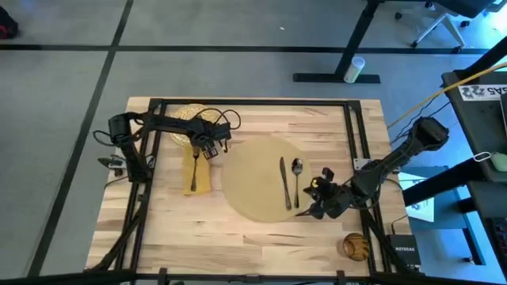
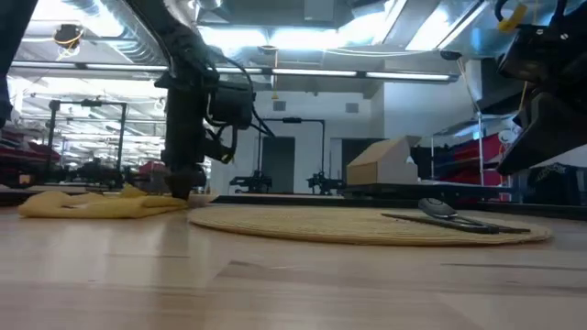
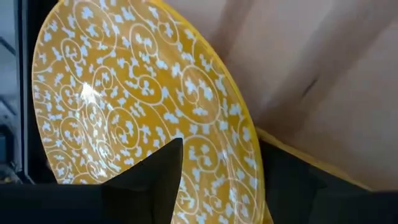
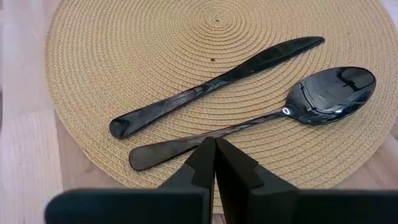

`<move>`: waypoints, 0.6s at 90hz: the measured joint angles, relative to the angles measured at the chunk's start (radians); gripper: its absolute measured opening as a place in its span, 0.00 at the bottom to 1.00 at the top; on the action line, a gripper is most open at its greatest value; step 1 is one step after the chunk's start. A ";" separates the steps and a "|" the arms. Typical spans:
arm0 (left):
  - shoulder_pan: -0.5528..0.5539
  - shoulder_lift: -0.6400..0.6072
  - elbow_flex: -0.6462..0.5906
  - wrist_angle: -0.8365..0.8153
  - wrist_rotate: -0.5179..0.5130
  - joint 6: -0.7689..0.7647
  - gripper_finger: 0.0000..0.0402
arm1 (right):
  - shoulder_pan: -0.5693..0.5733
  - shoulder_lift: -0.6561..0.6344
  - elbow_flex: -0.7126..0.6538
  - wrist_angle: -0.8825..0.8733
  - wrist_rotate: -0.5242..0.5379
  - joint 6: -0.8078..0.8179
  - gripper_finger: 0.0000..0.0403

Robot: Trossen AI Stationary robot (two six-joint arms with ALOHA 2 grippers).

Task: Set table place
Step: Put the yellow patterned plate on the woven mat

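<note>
The table (image 1: 261, 237) carries the round tan mat, the place (image 1: 252, 190), at its middle. A dark knife (image 4: 211, 84) and a dark spoon (image 4: 298, 106) lie side by side on the mat's right part. A patterned yellow plate (image 3: 137, 93) lies at the far left. My left gripper (image 3: 221, 146) is open, with the plate's near rim (image 3: 255, 174) between its fingers. Beside it lies a yellow napkin (image 1: 198, 172) with a fork (image 1: 193, 165) on it. My right gripper (image 4: 215, 144) is shut and raised over the mat's near right edge, just short of the spoon's handle end. My left gripper has one finger (image 3: 155, 180) over the plate's face and the other (image 3: 298, 180) outside the rim, toward the napkin. Whether either finger touches the plate, I cannot tell.
A round wooden bowl (image 1: 356, 246) stands at the near right corner. Black frame rails (image 1: 354, 142) run along the table's sides and far edge. Bare wood lies along the near edge, in front of the mat.
</note>
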 joint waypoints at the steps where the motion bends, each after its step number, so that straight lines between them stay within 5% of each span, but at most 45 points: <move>1: 0.001 0.000 0.000 0.000 0.000 0.001 0.41 | 0.000 0.000 0.000 0.000 0.000 0.000 0.00; 27: -0.021 -0.001 -0.002 -0.045 -0.020 0.022 0.05 | 0.000 0.000 0.000 -0.001 0.000 0.000 0.00; 54: -0.124 -0.030 0.030 -0.112 -0.125 0.037 0.02 | 0.000 0.000 0.000 -0.001 0.000 0.000 0.00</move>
